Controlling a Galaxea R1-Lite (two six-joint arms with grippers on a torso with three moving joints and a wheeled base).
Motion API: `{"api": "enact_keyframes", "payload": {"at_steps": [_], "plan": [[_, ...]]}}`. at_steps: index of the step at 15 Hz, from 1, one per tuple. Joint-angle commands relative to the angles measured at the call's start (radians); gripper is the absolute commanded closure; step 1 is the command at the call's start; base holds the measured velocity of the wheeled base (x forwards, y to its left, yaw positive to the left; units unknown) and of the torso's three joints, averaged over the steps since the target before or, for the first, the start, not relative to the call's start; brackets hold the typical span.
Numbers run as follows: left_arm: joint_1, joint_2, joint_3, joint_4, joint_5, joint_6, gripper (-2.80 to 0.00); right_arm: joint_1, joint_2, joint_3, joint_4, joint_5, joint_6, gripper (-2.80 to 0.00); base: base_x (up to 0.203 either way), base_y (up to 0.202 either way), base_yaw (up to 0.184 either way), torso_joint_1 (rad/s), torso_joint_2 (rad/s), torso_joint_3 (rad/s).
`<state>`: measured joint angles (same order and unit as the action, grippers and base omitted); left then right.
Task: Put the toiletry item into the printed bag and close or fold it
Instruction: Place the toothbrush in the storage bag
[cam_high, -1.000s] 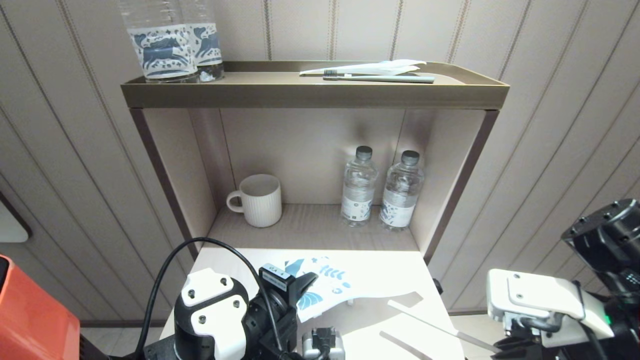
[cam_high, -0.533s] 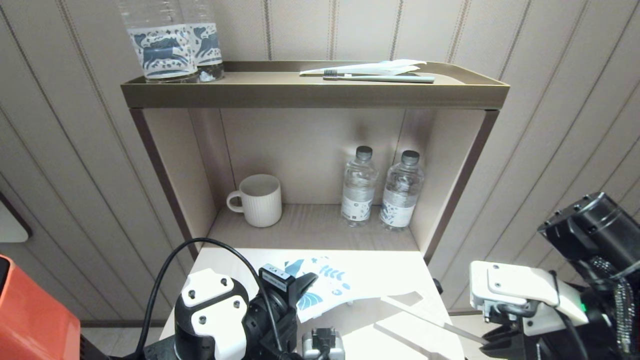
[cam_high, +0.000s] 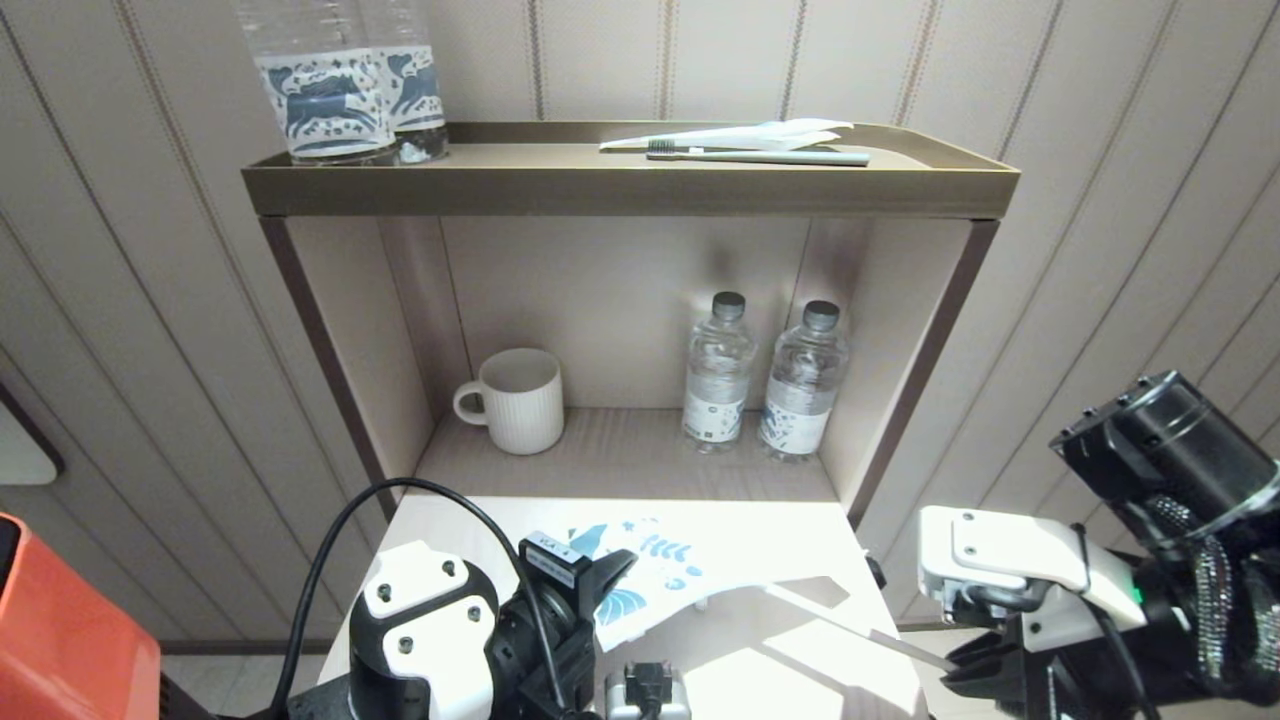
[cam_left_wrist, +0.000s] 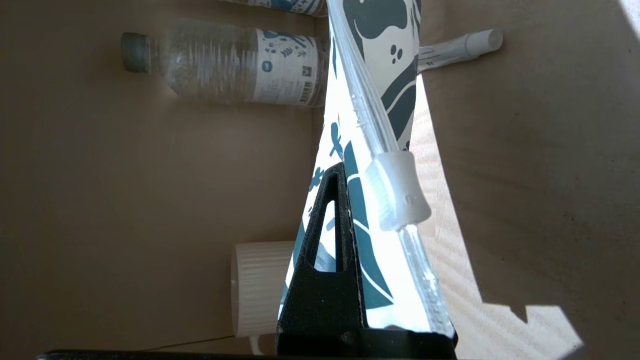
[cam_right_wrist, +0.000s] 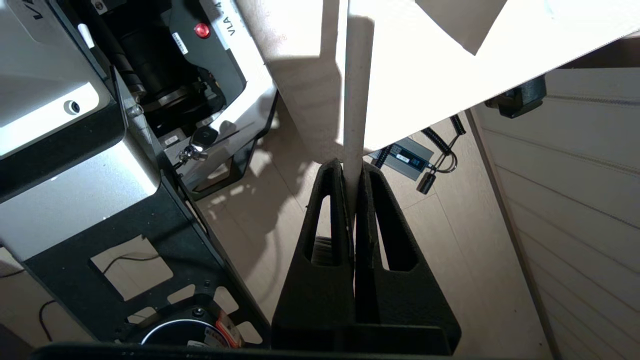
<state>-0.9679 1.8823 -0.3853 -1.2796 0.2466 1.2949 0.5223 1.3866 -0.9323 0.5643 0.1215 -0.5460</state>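
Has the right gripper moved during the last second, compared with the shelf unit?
Yes. The right gripper, shut on the white toothbrush, has shifted leftward toward the shelf unit and the printed bag.

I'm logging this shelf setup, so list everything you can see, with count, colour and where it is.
printed bag: one, white with dark blue print, over the lower surface, pinched by the left claw
white toothbrush: one, white, held by the right claw, pointing toward the bag
grey-green toothbrush: one, top shelf
white wrapper: one, top shelf, behind that toothbrush
labelled bottles: two, clear, top shelf left
small bottles: two, clear, grey caps, middle shelf right
mug: one, white, middle shelf left
left claw: black, shut on the bag
right claw: black, shut on the toothbrush
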Motion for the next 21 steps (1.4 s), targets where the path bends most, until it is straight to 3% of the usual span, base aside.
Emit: {"api": "enact_keyframes", "payload": {"at_steps": [1,3,4,6,9,10,13,15,19,21], "plan": [[0.000,0.003,0.002,-0.008,0.003,0.007,0.00,-0.001,-0.039,0.000,0.007,0.001,-0.003,0.00,0.000,0.000,0.000,0.000,0.00,0.000],[0.002,0.010,-0.032,-0.047,0.004,-0.002,0.00,-0.007,-0.114,0.023,0.012,0.001,-0.004,0.00,0.000,0.000,0.000,0.000,0.00,0.000],[0.007,0.014,-0.055,-0.084,0.012,-0.038,0.00,-0.014,-0.140,0.035,0.013,0.002,-0.004,0.00,0.000,0.000,0.000,0.000,0.00,0.000],[0.040,0.018,-0.093,-0.108,0.033,-0.193,0.00,-0.055,-0.188,0.064,0.009,0.004,-0.004,0.00,0.000,0.000,0.000,0.000,0.00,0.000],[0.110,0.013,-0.027,-0.121,0.030,-0.242,0.00,-0.145,-0.229,0.079,0.004,0.015,-0.003,0.00,0.000,0.000,0.000,0.000,0.00,0.000],[0.116,0.009,-0.002,-0.122,0.029,-0.287,0.00,-0.170,-0.241,0.079,0.003,0.020,-0.002,0.00,0.000,0.000,0.000,0.000,0.00,0.000],[0.115,0.005,0.029,-0.113,0.020,-0.435,0.00,-0.193,-0.226,0.089,-0.002,0.023,0.026,0.00,0.000,0.000,0.000,0.000,0.00,0.000],[0.102,0.001,0.025,-0.113,-0.010,-0.518,0.00,-0.195,-0.186,0.107,-0.079,0.022,0.033,0.00,0.000,0.000,0.000,0.000,0.00,0.000],[0.057,-0.010,0.004,-0.117,-0.024,-0.673,0.00,-0.215,-0.071,0.104,-0.184,0.026,0.051,0.00,0.000,0.000,0.000,0.000,0.00,0.000],[0.043,-0.026,0.015,-0.121,-0.024,-0.714,0.00,-0.225,-0.058,0.101,-0.207,0.024,0.058,0.00,0.000,0.000,0.000,0.000,0.00,0.000]]}}
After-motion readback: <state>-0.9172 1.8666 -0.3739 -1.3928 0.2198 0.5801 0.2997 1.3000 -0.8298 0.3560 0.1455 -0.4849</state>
